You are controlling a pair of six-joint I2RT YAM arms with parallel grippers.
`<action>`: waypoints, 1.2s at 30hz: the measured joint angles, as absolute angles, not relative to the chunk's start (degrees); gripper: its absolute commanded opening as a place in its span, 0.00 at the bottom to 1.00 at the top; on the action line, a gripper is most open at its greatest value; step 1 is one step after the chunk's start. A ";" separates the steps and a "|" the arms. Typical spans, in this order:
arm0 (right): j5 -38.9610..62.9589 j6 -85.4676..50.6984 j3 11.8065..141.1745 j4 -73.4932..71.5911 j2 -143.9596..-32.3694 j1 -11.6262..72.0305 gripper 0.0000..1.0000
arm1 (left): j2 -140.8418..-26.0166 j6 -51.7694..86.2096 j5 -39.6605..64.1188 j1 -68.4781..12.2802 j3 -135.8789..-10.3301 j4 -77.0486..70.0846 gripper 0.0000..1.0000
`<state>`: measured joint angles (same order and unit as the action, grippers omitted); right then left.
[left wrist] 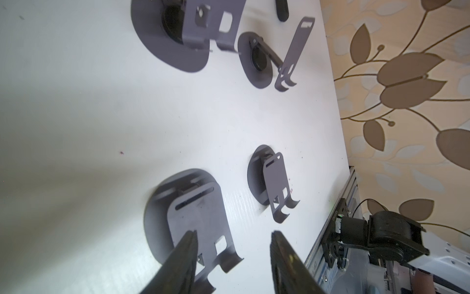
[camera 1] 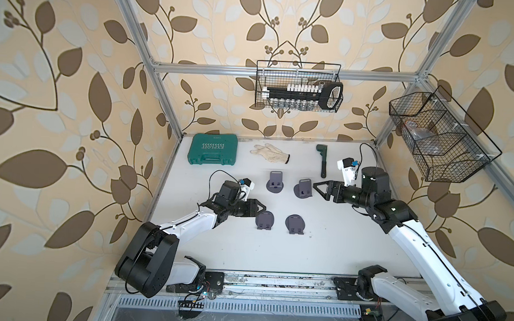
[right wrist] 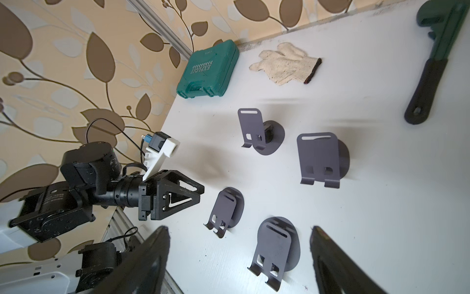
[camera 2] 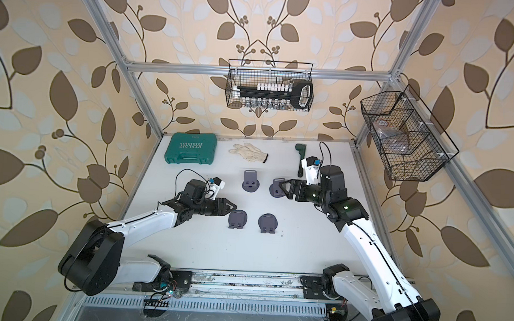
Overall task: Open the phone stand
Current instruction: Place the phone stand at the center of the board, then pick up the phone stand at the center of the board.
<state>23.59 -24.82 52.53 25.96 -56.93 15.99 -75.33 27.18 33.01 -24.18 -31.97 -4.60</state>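
Toward the front left of the white worktop (camera 1: 335,246), the front left phone stand (camera 1: 265,221) lies with its plate folded low over its round base. The left gripper (camera 1: 260,209) sits at that stand's left edge. Only the left wrist view shows the detail: the jaws are moderately apart, one finger (left wrist: 187,254) crosses the plate, and the other is clear of it, with nothing clamped.

Both top views place the right gripper (camera 1: 319,189) near the back right phone stand (camera 1: 303,187). The right wrist view adds that its jaws are wide and empty. It also shows the plates of that stand and the back left phone stand (camera 1: 275,181) raised upright, while the front right phone stand (camera 1: 295,223) leans low.

Along the back edge lie a green tool case (camera 1: 213,149), a glove (camera 1: 270,153) and a wrench (camera 1: 323,160). Leaf-patterned wallpaper (camera 1: 60,101) covers the walls. Only the top views show the back wire basket (camera 1: 297,63) and the right wire basket (camera 1: 455,169), both hung on the aluminium frame (camera 1: 223,68).
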 measured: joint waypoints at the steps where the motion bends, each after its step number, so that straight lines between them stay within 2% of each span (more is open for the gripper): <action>1: 23.57 -25.12 52.01 25.93 -56.93 16.56 0.87 | -75.24 27.68 32.95 -24.56 -30.79 -5.30 0.52; 9: 22.83 -26.15 49.23 24.12 -56.64 19.55 0.87 | -74.46 29.23 32.49 -25.10 -25.80 -7.49 0.52; 15: 22.72 -26.46 49.23 22.17 -57.67 20.64 0.87 | -78.72 29.78 32.58 -25.10 -25.85 -11.68 0.51; 36: 22.96 -26.83 48.80 19.81 -59.46 20.62 0.87 | -90.15 28.42 34.00 -25.08 -31.35 -15.25 0.47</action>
<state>22.96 -26.83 48.80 19.81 -59.46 20.62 -90.15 28.42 34.00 -25.08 -31.35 -15.25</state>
